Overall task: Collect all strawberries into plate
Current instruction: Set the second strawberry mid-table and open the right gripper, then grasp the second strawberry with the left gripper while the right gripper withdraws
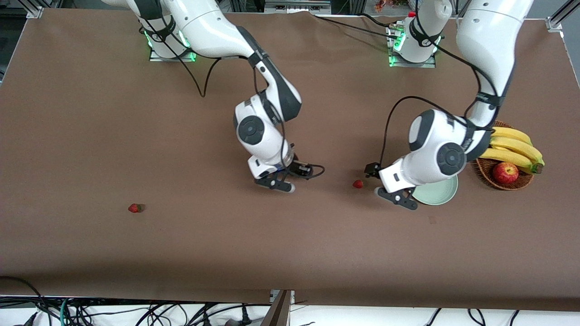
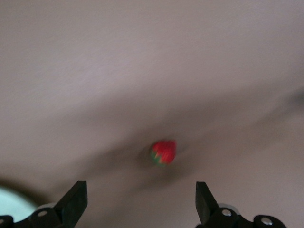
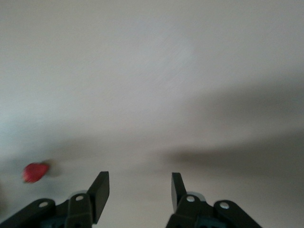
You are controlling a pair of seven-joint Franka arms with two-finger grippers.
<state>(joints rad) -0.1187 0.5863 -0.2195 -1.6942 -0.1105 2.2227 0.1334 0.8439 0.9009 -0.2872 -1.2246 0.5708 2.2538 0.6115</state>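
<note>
One strawberry [image 1: 358, 184] lies on the brown table beside my left gripper [image 1: 400, 199], toward the right arm's end. In the left wrist view this strawberry [image 2: 164, 152] lies ahead of the left gripper [image 2: 141, 202], which is open and empty. A second strawberry [image 1: 134, 208] lies near the right arm's end of the table. My right gripper [image 1: 275, 184] hangs low over bare table mid-table; in its wrist view it [image 3: 138, 187] is open and empty, with a strawberry [image 3: 34, 172] off to one side. The mint-green plate [image 1: 442, 194] is partly hidden under the left arm. The third strawberry is hidden.
A brown wicker basket [image 1: 521, 182] with bananas [image 1: 514, 147] and a red apple [image 1: 505, 172] stands beside the plate at the left arm's end of the table. The plate's pale rim [image 2: 12, 204] shows at the edge of the left wrist view.
</note>
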